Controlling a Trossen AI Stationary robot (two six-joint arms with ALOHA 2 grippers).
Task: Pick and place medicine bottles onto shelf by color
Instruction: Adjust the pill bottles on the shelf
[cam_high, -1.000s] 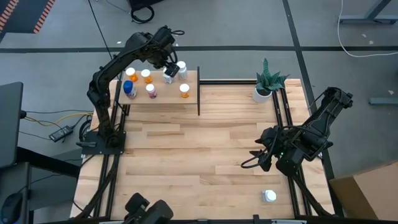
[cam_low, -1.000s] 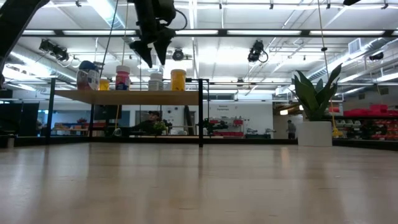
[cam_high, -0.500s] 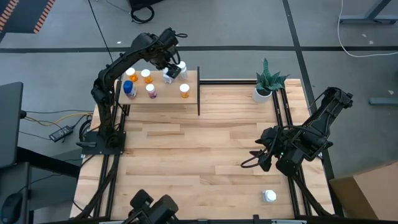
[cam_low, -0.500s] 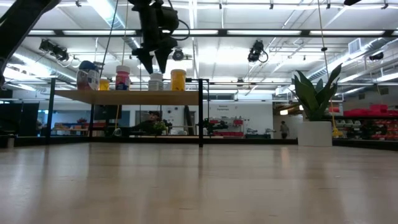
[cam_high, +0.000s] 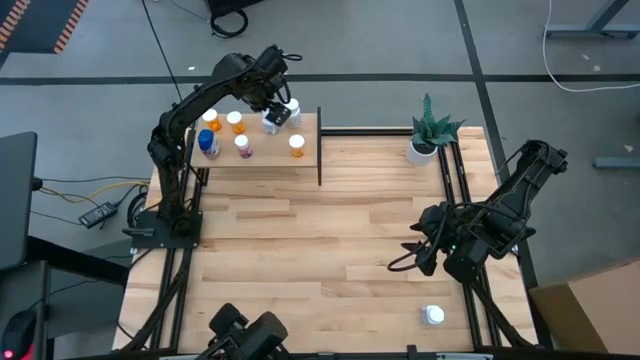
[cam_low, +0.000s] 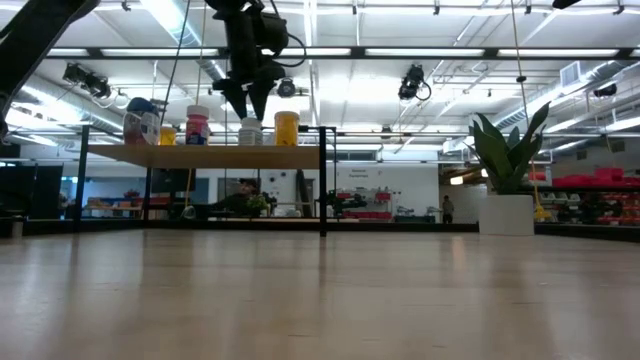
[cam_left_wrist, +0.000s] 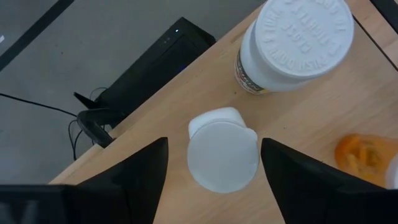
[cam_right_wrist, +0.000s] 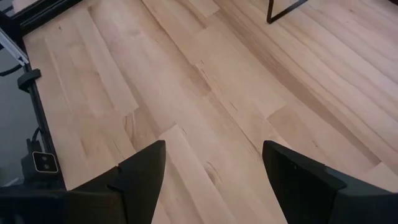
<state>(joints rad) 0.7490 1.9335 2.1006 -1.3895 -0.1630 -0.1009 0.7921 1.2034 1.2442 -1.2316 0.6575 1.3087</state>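
Observation:
The shelf (cam_high: 268, 152) stands at the table's far left and bears several medicine bottles: orange (cam_high: 297, 146), blue-capped, pink-banded (cam_high: 242, 146) and white ones. My left gripper (cam_high: 272, 112) hangs open just above a small white bottle (cam_left_wrist: 222, 152), pointing down, one finger to each side of its cap, apart from it. A wider white bottle (cam_left_wrist: 295, 40) stands beside it. One more white-capped bottle (cam_high: 433, 315) stands on the table near the right front edge. My right gripper (cam_high: 408, 252) waits open over the table's right half.
A white pot with a green spiky plant (cam_high: 428, 135) stands at the table's far right. The shelf's black frame post (cam_high: 319, 150) rises at its right end. Bare planks (cam_right_wrist: 205, 93) lie under the right gripper and across the table's middle.
My left gripper has shifted a little toward the table's right and lower over the shelf's white bottles, coming more upright, and then has kept still. The bottles have stayed in place.

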